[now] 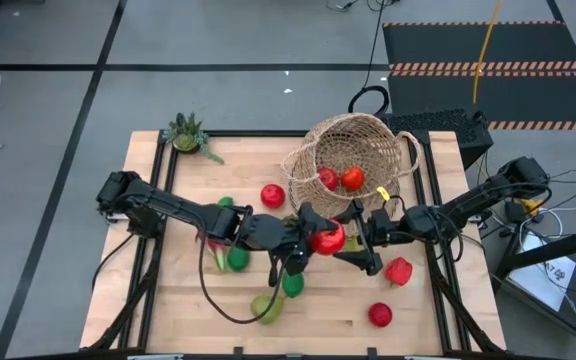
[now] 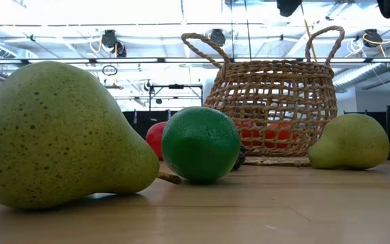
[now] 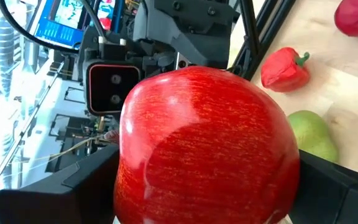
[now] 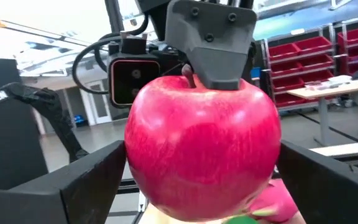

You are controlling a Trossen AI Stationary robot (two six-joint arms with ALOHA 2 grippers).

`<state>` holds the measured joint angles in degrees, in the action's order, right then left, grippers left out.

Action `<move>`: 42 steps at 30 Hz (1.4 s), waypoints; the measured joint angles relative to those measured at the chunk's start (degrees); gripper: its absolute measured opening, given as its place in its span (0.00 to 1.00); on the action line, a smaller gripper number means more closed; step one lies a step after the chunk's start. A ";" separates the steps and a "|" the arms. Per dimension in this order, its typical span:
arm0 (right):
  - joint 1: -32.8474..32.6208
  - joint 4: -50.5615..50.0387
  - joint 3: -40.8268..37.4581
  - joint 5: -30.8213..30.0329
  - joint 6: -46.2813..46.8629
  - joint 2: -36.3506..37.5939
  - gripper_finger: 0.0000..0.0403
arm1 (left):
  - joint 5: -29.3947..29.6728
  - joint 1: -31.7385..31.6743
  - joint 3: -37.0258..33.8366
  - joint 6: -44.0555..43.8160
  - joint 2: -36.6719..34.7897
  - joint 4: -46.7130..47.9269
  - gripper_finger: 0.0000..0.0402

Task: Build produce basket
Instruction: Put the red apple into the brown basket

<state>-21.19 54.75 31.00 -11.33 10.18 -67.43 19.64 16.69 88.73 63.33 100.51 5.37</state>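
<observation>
A red apple [image 1: 328,238] hangs over the middle of the table, just nearer than the woven basket [image 1: 353,150]. My left gripper [image 1: 316,238] comes from the left and is shut on it. My right gripper [image 1: 346,240] comes from the right and is open, with a finger on either side of the same apple [image 4: 204,143]. The basket stands on its base [image 2: 273,159] and holds two red fruits [image 1: 340,179]. Other produce lies loose on the table: another red apple [image 1: 272,195], limes [image 1: 236,258], a pear [image 1: 266,307] and a red pepper [image 1: 399,270]. My left gripper pinches the apple between its two fingers [image 3: 73,186]. One finger lies on the stem end [image 4: 213,78]; the apple hides the other in that view. The fingers come roughly level from the table's left. The apple is lifted clear of the table.
A small spiky potted plant [image 1: 188,133] stands at the far left corner. A round red piece [image 1: 380,315] lies near the front right. A pear [image 2: 349,141] rests beside the basket. Both arms and a dark cable loop [image 1: 218,300] cross the table's middle.
</observation>
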 joint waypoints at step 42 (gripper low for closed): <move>-0.21 -0.08 0.11 0.83 -0.90 0.69 0.97 | 22.41 0.89 -0.02 -11.18 -1.24 4.98 1.00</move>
<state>-21.41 54.66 31.11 -10.50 9.28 -66.74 42.04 17.58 88.71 52.15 99.27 10.34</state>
